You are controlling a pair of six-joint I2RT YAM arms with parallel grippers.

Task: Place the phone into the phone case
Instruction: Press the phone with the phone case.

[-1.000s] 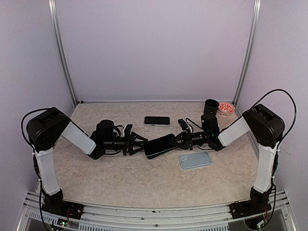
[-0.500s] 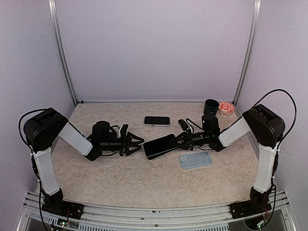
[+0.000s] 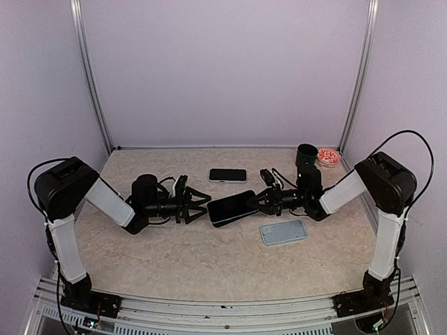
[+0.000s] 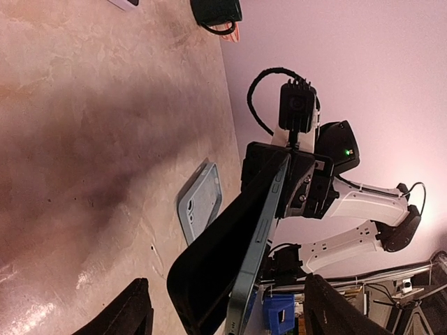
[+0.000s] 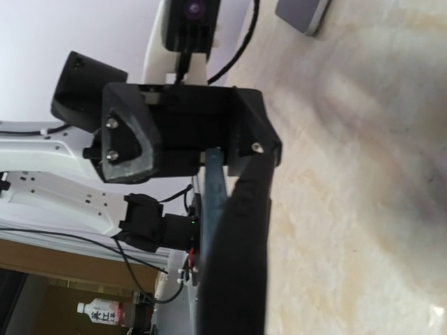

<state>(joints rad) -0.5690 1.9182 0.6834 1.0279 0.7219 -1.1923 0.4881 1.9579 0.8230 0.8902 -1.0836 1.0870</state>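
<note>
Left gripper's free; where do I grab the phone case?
Probably its left short-end rim, left gripper coming low from the left: the phone case lies flat, that end nearest it; the right gripper holding the phone crowds the back edge.

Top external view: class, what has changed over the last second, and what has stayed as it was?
The left fingers spread wider beside the left end of the phone. The right fingers keep their grip on the phone. The blue phone case and the second phone behind lie where they were.
</note>
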